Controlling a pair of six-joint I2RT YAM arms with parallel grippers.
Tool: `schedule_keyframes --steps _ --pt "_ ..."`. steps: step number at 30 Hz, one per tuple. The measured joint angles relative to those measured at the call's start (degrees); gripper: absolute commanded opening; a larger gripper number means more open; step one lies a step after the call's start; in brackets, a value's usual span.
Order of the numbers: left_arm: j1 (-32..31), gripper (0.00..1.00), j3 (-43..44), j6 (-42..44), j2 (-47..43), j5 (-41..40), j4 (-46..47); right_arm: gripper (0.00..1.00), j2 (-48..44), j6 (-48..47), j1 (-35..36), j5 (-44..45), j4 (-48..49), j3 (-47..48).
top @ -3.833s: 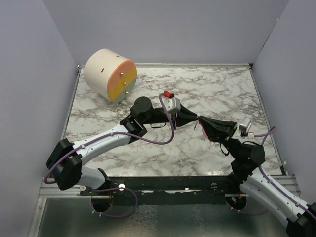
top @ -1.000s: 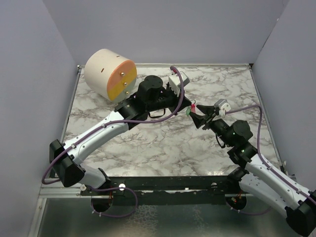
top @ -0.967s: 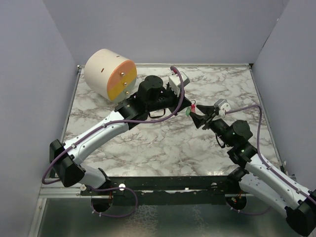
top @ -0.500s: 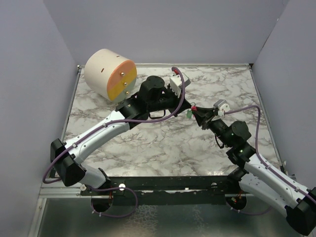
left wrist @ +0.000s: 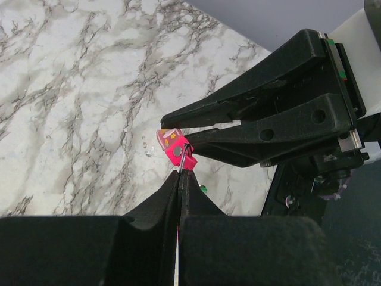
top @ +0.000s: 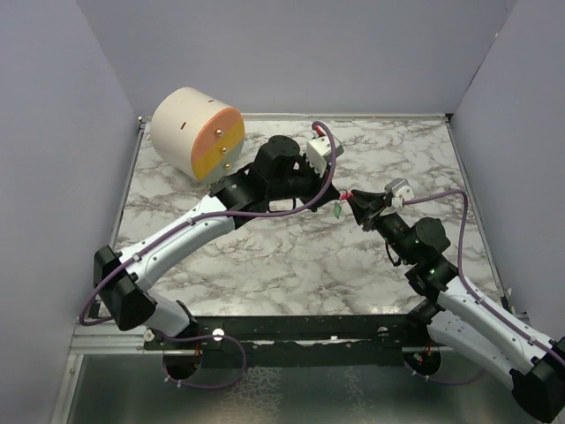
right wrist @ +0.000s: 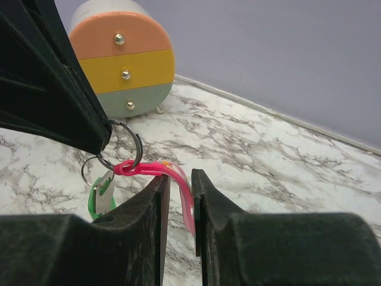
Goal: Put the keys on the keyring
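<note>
Right gripper (right wrist: 180, 179) clamps the pink strip of the keyring (right wrist: 150, 169) in mid-air, while the left gripper (left wrist: 180, 179), fingers pressed together, pinches the keyring's silvery loop from the opposite side. The green key (right wrist: 101, 201) hangs on a smaller loop just below, above the marble table (right wrist: 268, 161). A round pastel drawer unit (right wrist: 122, 59) stands behind.

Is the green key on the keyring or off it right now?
On. In the right wrist view the green key dangles from the keyring, threaded on its metal rings.
</note>
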Motion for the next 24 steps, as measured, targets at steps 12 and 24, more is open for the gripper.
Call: schedule_keyframes --steps 12,24 --pt "-0.3 0.00 1.4 0.3 1.4 -2.9 -2.9 0.20 0.0 0.1 0.0 2.2 -1.8 0.0" --pt "-0.5 0.00 3.5 1.1 2.4 -7.9 -4.1 0.20 0.0 0.1 0.0 2.2 -2.4 0.0"
